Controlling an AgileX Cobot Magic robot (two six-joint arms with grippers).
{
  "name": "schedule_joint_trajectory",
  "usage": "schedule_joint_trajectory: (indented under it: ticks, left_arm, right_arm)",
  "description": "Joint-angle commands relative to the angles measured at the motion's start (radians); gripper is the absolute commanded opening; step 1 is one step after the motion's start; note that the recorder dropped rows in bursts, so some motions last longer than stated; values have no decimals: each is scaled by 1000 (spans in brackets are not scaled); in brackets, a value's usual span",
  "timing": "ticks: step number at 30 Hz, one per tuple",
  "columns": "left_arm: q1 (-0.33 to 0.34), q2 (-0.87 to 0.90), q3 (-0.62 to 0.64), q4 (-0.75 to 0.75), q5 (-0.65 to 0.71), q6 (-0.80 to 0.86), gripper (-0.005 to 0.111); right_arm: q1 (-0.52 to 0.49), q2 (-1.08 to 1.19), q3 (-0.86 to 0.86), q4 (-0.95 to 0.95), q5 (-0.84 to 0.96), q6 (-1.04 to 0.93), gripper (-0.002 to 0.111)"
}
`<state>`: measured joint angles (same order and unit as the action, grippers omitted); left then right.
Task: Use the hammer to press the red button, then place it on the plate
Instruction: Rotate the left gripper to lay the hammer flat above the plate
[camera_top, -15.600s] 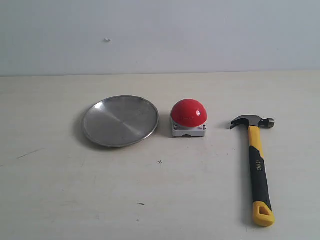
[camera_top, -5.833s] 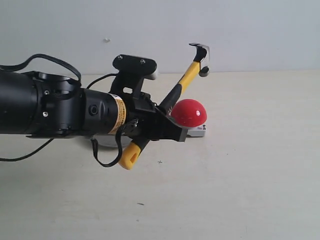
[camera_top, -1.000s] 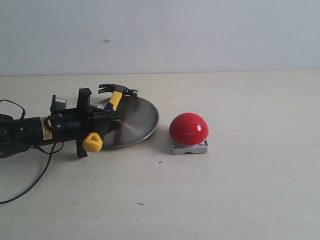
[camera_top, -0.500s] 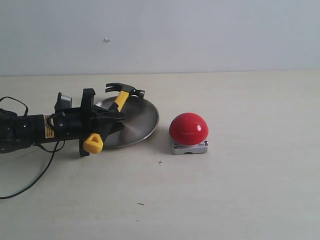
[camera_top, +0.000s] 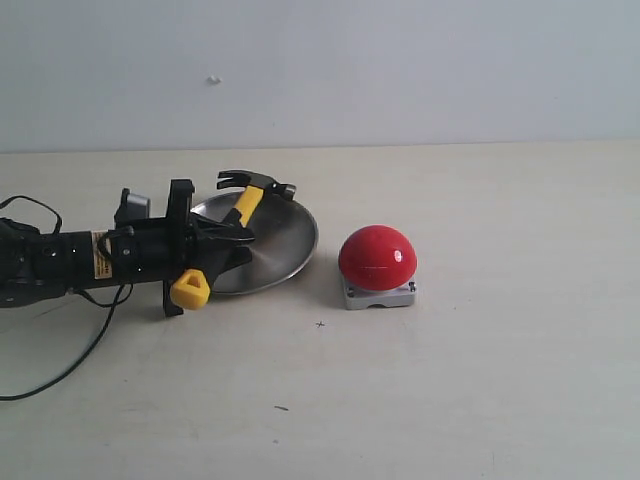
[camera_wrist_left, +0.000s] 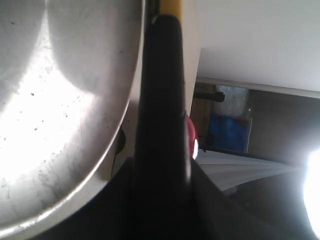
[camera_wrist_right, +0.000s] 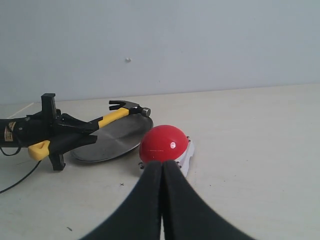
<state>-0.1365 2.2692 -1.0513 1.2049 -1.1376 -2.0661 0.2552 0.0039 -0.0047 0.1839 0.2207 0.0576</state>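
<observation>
While the left gripper (camera_top: 232, 247) is clamped around its black grip, the hammer (camera_top: 243, 204) slants over the left part of the plate (camera_top: 285, 240). Its dark metal claw head is raised above the plate's far rim, and its yellow looped end sits low, just off the near left edge. A yellow neck joins the head to the black grip section, which fills the middle of the left wrist view beside the plate's shiny dish. Whether any part of the hammer touches the plate cannot be told. The red button (camera_top: 377, 256), a glossy dome on a grey-white base, sits on the table (camera_top: 480, 380) just right of the plate, apart from the hammer. The right gripper (camera_wrist_right: 161, 167) has its fingers pressed together on nothing, well away from the button.
</observation>
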Motion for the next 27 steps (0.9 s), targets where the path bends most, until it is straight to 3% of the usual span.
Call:
schedule_joint_trajectory:
  ticks: [1, 4, 9, 12, 21, 27]
  left_arm:
    - [-5, -9, -10, 7, -56, 18, 1]
    - [-3, -9, -10, 12, -47, 18, 9]
    - [-3, -9, -10, 20, -43, 18, 37]
    - [-3, -9, -10, 34, -43, 18, 48]
    - [-1, -9, -10, 118, -43, 18, 50]
    - [49, -9, -10, 218, -51, -46, 50]
  right_arm:
    - [1, -4, 5, -1, -7, -4, 0]
    - [1, -4, 5, -1, -7, -4, 0]
    - [1, -4, 5, -1, -7, -4, 0]
    - [1, -4, 5, -1, -7, -4, 0]
    - [1, -4, 5, -1, -7, -4, 0]
    - [1, -4, 5, -1, -7, -4, 0]
